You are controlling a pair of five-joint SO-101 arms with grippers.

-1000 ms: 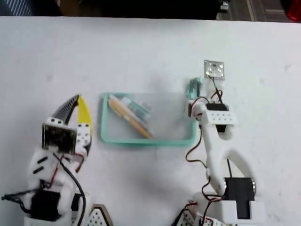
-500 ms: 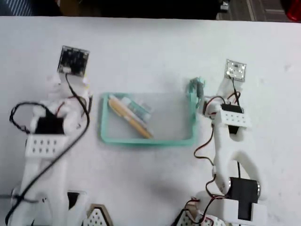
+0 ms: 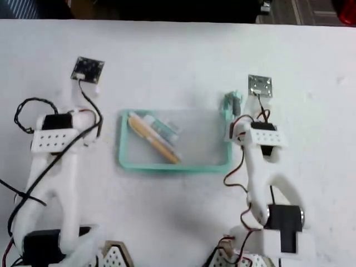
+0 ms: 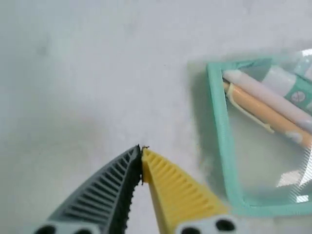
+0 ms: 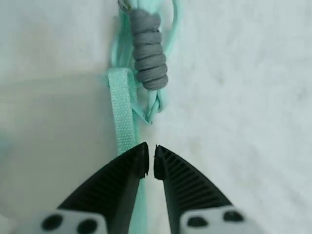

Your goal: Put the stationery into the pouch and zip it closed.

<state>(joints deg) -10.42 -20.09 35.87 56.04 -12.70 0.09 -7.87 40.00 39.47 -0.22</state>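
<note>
The clear pouch (image 3: 175,166) with a mint border lies flat mid-table, and pens (image 3: 156,139) lie slanted in its left half. My left arm (image 3: 55,139) stands just left of it. In the left wrist view my left gripper (image 4: 142,150) is shut and empty over bare table, a short way from the pouch's left edge (image 4: 222,131), behind which lie an orange pen (image 4: 258,119) and a white pen (image 4: 273,100). My right gripper (image 5: 150,163) is shut at the pouch's right end, beside the mint zipper tape (image 5: 122,112), short of the grey corded pull (image 5: 148,48).
The white table runs wide on every side of the pouch, with a dark edge along the back. Both arm bases (image 3: 278,233) and their cables stand along the front edge. The zipper pull (image 3: 231,103) sticks out at the pouch's back right corner.
My left arm has swung up from its folded pose near the base and stretched out beside the pouch's left end. My right arm shifted right, then back toward the pouch's right end.
</note>
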